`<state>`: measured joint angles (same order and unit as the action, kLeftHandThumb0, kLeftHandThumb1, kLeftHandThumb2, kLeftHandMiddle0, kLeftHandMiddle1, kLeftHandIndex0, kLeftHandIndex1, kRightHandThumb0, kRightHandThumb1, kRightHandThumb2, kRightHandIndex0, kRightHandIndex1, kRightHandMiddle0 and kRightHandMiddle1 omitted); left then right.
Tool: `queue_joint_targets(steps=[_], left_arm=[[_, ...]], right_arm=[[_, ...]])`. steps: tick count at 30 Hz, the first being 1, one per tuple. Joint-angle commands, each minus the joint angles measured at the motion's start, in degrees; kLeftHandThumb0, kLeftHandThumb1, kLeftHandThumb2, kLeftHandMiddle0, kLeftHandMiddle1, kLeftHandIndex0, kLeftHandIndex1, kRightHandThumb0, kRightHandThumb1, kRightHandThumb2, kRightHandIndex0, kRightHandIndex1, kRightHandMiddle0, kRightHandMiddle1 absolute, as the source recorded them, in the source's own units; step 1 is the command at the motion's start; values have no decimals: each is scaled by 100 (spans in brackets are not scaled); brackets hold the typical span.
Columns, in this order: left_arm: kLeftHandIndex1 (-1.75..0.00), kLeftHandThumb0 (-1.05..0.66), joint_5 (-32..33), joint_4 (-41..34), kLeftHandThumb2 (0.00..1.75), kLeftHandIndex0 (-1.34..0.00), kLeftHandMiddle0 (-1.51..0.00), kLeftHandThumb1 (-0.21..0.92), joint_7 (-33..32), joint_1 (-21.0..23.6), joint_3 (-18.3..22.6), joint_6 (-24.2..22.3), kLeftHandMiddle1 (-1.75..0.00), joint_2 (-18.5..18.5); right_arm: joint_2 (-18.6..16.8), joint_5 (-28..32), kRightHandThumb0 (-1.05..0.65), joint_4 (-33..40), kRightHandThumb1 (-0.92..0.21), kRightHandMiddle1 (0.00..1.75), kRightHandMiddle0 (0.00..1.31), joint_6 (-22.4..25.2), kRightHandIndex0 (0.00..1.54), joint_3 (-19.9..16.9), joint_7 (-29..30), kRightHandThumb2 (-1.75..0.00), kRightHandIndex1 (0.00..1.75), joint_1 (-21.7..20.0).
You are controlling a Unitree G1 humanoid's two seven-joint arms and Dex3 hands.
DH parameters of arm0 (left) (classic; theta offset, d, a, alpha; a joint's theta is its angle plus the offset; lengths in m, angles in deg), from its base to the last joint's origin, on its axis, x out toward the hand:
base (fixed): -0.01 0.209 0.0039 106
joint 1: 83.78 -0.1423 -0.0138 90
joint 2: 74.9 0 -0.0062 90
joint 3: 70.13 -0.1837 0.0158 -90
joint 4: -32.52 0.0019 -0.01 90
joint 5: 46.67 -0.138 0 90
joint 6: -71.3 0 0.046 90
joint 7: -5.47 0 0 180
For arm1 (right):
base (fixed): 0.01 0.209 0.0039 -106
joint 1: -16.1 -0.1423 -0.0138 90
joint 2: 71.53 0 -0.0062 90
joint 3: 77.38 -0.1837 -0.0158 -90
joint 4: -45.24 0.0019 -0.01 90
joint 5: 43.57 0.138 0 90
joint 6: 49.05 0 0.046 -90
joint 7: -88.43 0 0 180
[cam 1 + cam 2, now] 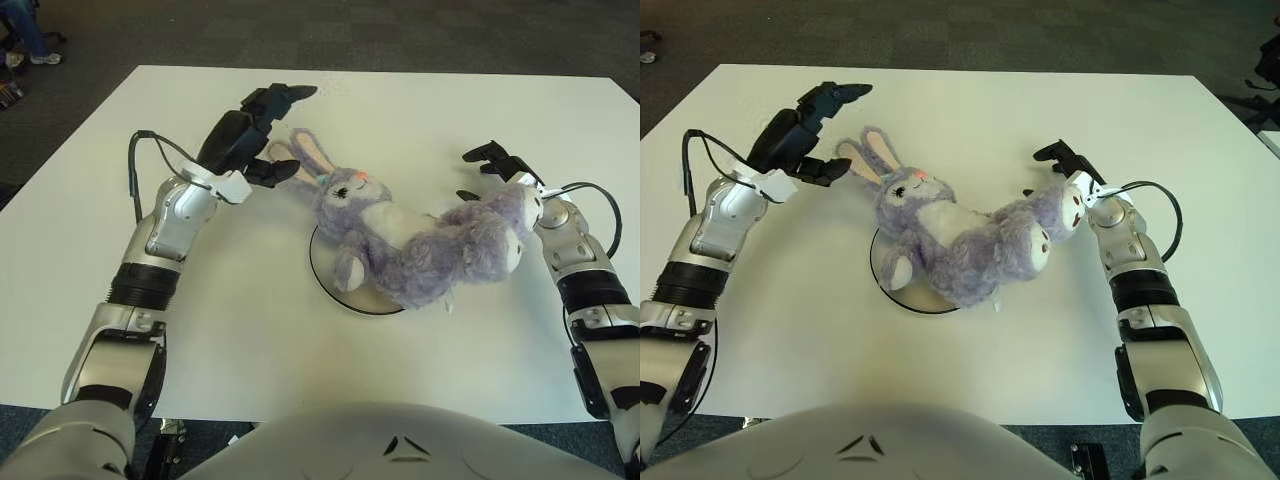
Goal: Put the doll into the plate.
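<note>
Where the purple doll (410, 235) sprawls across the plate (335, 285), most of the rim is hidden. Left hand (255, 130), at ten o'clock, shows fingers spread, empty. Right hand (495, 165), at three o'clock, partly masked by plush legs; grip indeterminate. No legible markings.

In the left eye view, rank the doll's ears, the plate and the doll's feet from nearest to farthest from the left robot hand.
From the left robot hand:
1. Ears, just right of it.
2. Plate, near the table's middle, under the doll.
3. Feet, far right, by the right robot hand.
</note>
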<state>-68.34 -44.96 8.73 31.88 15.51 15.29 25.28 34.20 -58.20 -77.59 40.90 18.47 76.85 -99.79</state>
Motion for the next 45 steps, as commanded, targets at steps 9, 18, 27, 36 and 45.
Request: queue_joint_targets(steps=[9,18,27,36,45], left_arm=[[-126,-69,559,725,64,0,-54,90,-480,-28,317,-36,-124,-563],[-163,-44,801,1267,68,-17,-68,82,-793,-15,519,-183,-148,-920],[-174,-37,1618,3551,73,-28,-80,77,-946,293,955,331,-158,-1491],[-175,-37,1866,4461,77,-30,-84,74,-862,546,1132,747,-161,-1593],[-175,-37,2037,4752,80,-31,-99,72,-705,679,1190,878,-174,-1727]], right_arm=[[-376,140,-40,-465,-33,125,0,304,18,-200,363,-108,117,432],[-657,440,-27,-500,-27,138,12,140,23,-641,830,-120,148,455],[-866,837,39,-778,-47,147,25,-151,53,-1074,1066,-103,163,359],[-976,990,2,-1014,-45,157,37,-424,60,-1274,1328,-108,164,293],[-1084,1126,0,-1166,-37,165,42,-640,63,-1461,1585,-119,161,216]])
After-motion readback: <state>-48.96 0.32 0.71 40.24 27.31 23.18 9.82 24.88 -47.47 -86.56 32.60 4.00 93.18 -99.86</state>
